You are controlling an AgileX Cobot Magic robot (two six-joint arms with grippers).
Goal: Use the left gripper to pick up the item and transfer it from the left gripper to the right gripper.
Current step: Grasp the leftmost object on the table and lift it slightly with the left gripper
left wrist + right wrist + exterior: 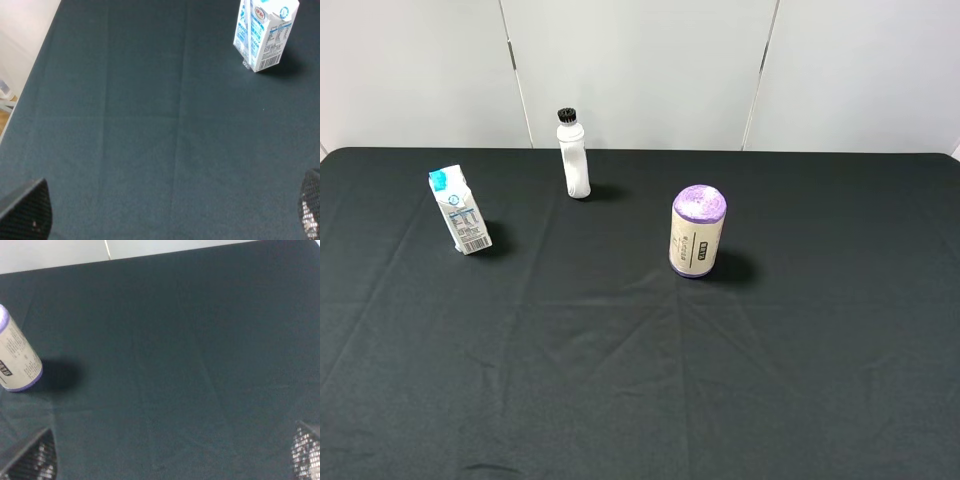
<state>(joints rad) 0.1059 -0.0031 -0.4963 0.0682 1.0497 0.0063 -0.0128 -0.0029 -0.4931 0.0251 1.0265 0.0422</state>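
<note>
I see one small white gable-top drink carton with teal-blue print on the table covered with black cloth. It stands on its base on the left part of the table, toward the back. Its long axis goes up and down, and the folded gable top with the teal patch points upward. In the high view it looks slightly leaned. The barcode is low on the side turned toward the front of the table, and the left wrist view shows that barcode as well.

My count is one carton, one white plastic bottle with a black cap and one cylindrical roll with a purple top and a pale printed label. All three stand upright and well apart from each other. The bottle is behind and to the right of the carton, and the roll is near the middle of the table.

The black left gripper is released. Its two tips sit wide apart over bare cloth, and the carton is well apart from them. The black right gripper is also released, with its tips spread wide over cloth. The roll stands away from them, to one side.
</note>
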